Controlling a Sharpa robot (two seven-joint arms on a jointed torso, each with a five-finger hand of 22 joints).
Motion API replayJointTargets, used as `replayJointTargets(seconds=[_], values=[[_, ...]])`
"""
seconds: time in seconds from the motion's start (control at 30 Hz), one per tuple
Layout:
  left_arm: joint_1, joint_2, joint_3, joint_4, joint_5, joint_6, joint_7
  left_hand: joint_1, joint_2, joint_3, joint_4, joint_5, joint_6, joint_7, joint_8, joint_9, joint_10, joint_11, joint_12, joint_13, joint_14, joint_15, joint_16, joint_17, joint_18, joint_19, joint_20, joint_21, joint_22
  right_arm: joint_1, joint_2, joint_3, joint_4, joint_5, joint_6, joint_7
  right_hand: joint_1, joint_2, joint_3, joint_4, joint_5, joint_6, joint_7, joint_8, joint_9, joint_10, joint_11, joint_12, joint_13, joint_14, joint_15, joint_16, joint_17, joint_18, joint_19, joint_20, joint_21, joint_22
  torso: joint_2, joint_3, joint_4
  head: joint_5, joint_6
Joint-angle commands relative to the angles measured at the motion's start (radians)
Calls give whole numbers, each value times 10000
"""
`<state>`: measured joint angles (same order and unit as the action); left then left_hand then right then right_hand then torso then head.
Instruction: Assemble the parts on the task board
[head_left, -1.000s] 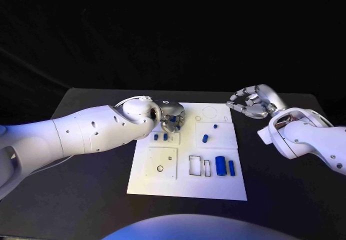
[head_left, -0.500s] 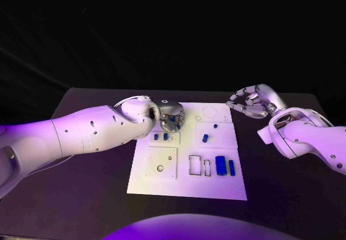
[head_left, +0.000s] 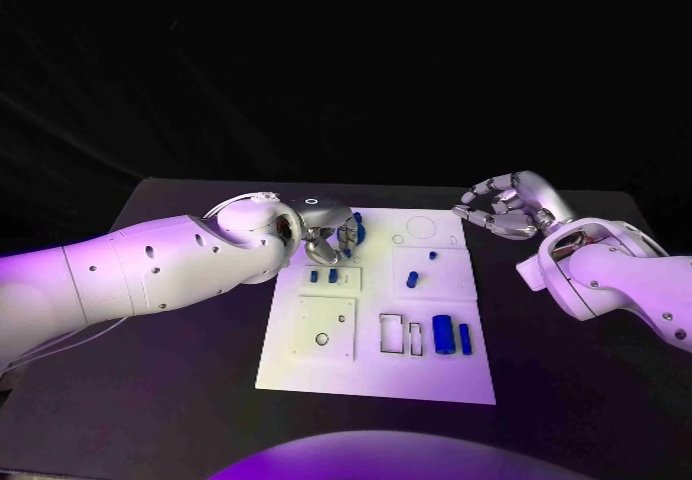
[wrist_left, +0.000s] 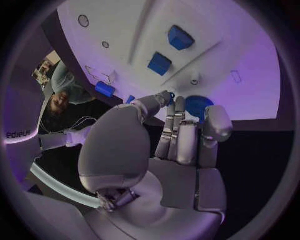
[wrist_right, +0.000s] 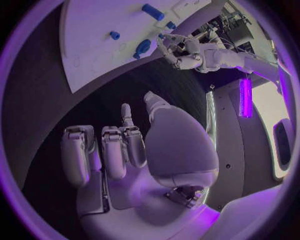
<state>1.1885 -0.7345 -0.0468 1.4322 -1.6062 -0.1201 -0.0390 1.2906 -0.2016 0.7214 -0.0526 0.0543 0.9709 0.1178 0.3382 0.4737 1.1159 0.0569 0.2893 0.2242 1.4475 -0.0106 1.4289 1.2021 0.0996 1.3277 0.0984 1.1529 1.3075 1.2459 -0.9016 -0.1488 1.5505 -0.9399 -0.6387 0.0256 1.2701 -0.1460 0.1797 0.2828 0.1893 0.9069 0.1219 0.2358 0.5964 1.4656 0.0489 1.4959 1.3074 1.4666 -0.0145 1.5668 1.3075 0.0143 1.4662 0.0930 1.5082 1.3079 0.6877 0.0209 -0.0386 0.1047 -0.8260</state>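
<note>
Nearest the robot, along the near edge of the task board, the white plate is bare. Just beyond, toward its near right corner, two blue parts lie side by side: a thick cylinder and a slimmer bar, with two dark-rimmed rectangular slots just to their left. On the left half at that depth sits a square panel with small holes.

Farther in, at the board's middle, a short blue peg rests on the right-hand square, and another small blue part lies just beyond it. On the left-hand square, two small blue blocks sit close together, just below the left hand.

Over the far left part of the board hangs the left hand, fingers pointing down. In the left wrist view its fingertips pinch a round blue part, held above the white surface near the two blocks.

Off the board, above the black table past the far right corner, the right hand hovers with its fingers curled inward, gripping nothing; the right wrist view shows the fingers bent together over the dark tabletop.

At the far edge, a faint circle outline marks the board.
</note>
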Motion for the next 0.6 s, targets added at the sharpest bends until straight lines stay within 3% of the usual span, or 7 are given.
replayJointTargets(seconds=[0.03, 0.3, 0.6], values=[[2, -207, 34, 231, 227, -285, 81, -100, 4, -60, 7, -23, 74, -6, -70, 10, 106, -8, -81, -19, 58, -21, -25, -24, -133, 61, -22, 26, 1486, -6, 7, 4, -10, -75, 94, 58, -72, 11, 17, 10, 39, -60, 1, 38, 10, 456, -45, -46, 1977, 1042, -63, 40, 2633, 17, 691, -44, -31, 2417, -24, -6, 32, -7, 4], [-2, -616, 53, 263, 433, -7, 5, -125, -25, -67, 18, -30, 75, -4, -96, 10, 135, -4, -131, -29, 44, -18, -44, -70, -127, 41, -19, -5, 1476, -11, -6, 4, -26, -76, 101, 56, -72, 11, 17, 10, 39, -60, 1, 38, 10, 456, -45, -46, 1977, 1042, -63, 40, 2633, 17, 691, -44, -31, 2417, -27, -7, 33, -7, -9], [-5, -745, 54, 131, 506, 119, -67, -121, -35, -58, 14, -34, 72, -4, -121, 9, 161, -5, -171, -35, 28, -21, -60, -104, -123, 27, -19, -23, 1471, -18, -2, 4, -32, -76, 101, 56, -72, 11, 17, 10, 39, -60, 1, 38, 10, 456, -45, -46, 1977, 1042, -63, 40, 2633, 17, 691, -44, -31, 2417, -8, -6, 19, 30, -1]])
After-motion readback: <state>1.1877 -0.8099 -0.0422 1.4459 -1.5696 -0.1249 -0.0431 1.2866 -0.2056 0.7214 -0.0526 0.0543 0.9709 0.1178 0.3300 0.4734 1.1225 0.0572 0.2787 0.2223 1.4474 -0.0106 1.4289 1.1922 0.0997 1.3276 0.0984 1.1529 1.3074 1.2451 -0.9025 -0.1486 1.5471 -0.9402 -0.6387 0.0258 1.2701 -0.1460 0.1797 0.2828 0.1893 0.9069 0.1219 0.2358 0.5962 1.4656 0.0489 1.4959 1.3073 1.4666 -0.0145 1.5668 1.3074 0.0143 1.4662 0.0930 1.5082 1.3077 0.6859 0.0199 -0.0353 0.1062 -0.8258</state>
